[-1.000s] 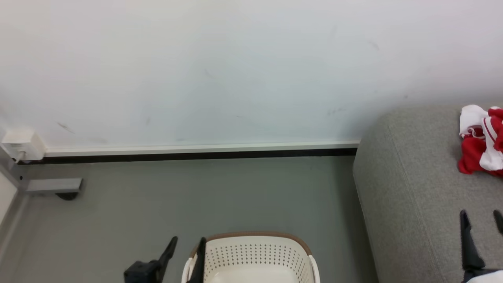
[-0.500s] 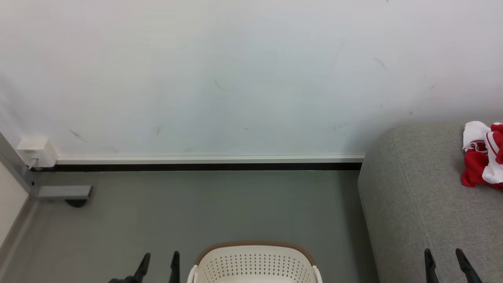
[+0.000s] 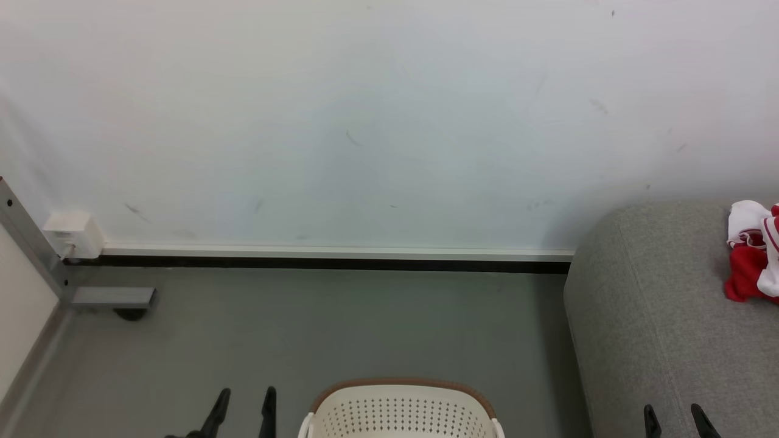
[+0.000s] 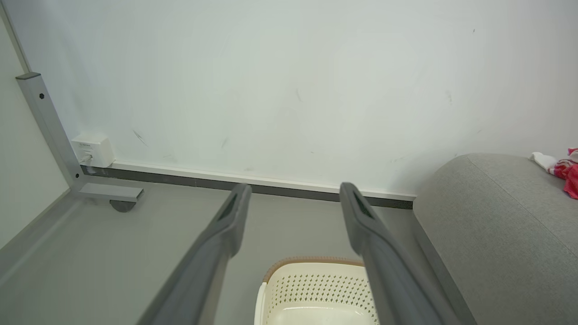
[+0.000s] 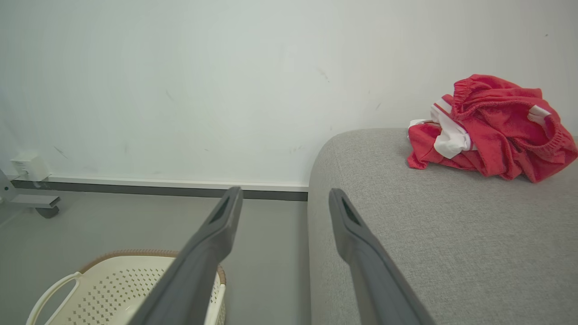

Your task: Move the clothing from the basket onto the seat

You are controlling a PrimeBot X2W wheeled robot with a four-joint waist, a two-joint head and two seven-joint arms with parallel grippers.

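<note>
Nearest, the left hand (image 3: pixel 246 398) and the right hand (image 3: pixel 673 415) are both held wide open, and nothing is gripped. The basket (image 3: pixel 401 412) is set on the grey floor (image 3: pixel 341 328) between them. The seat (image 3: pixel 651 328) is found on the right. Far back on it, the clothing (image 3: pixel 750 274) is piled by the white wall (image 3: pixel 365 121).

clothing (image 5: pixel 496 131) red, white trim | basket (image 3: pixel 401 410) cream, brown rim | seat (image 3: pixel 657 340) light grey
</note>
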